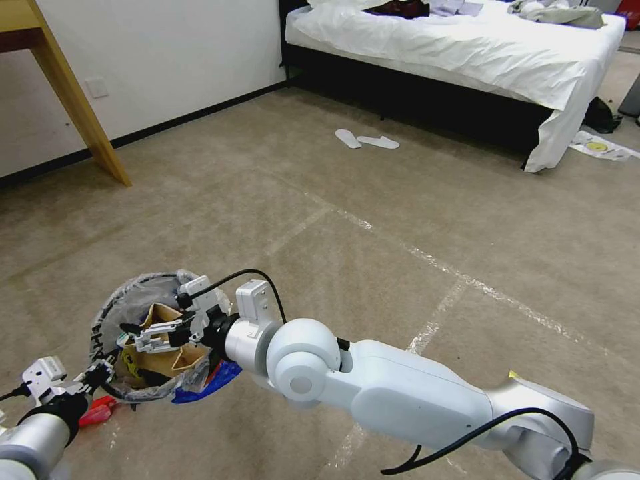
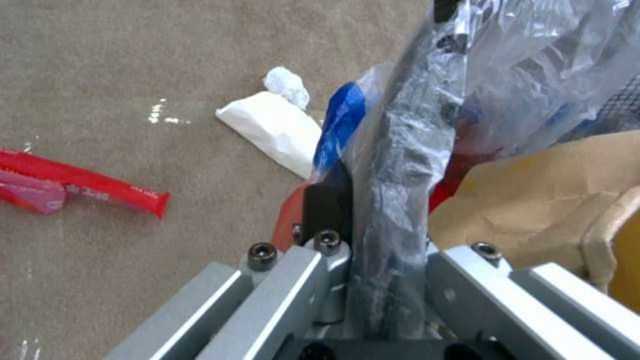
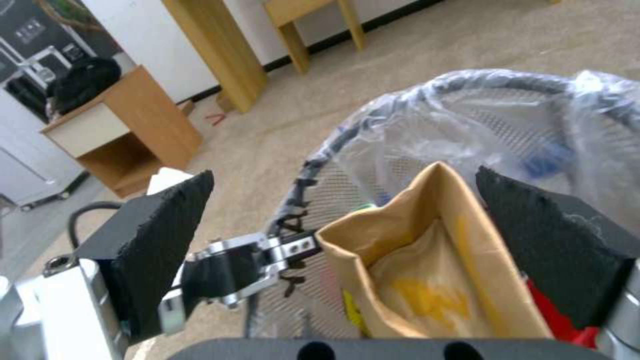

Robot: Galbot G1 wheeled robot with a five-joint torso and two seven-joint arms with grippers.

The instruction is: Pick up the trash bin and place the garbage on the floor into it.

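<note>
one trash bin (image 1: 113,313), rim pinched tight in left gripper (image 1: 100,373); right gripper (image 1: 143,331) poised over bin mouth, jaws wide apart, empty, brown paper bag (image 3: 427,260) lying between them inside bin.

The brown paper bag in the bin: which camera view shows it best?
The right wrist view: the brown paper bag stands open between the right claw's spread pads, inside visible. The head view shows it smaller, partly behind that claw. The left wrist view shows one crumpled side.
</note>
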